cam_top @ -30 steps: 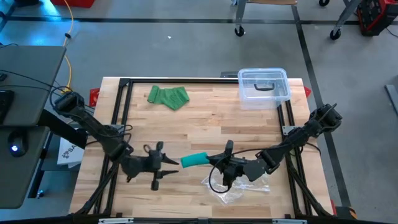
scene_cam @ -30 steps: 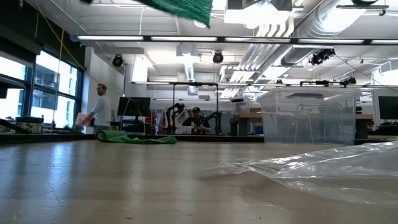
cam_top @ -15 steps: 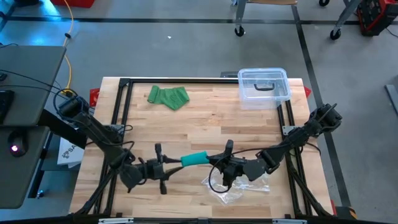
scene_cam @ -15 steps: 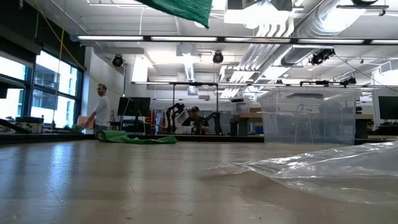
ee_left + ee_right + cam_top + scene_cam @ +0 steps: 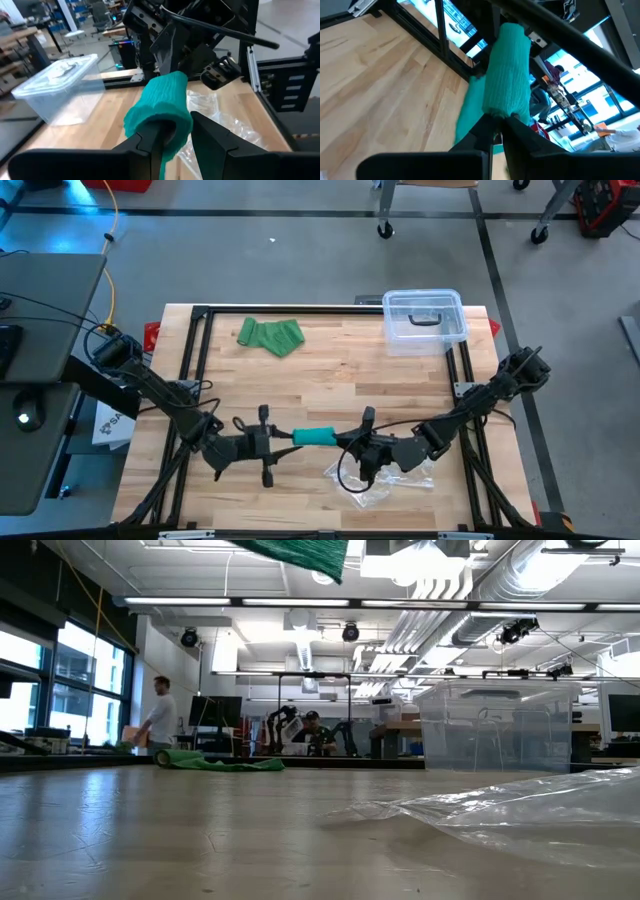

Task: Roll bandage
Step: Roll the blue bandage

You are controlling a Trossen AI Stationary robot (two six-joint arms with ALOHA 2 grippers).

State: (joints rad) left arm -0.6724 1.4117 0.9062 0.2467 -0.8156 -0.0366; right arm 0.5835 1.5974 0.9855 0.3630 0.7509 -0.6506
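Left tool (image 5: 283, 440) now advanced, closing on one end of the bandage roll (image 5: 317, 437), right tool pinching the other.

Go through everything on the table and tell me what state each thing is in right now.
Teal bandage roll: rolled, off the table, gripped at one end.
Left gripper: closing on one end.
Right gripper: shut on the other.
Green bandage: unrolled, crumpled.
Clear bin: lid on.
Plastic bag: crumpled.
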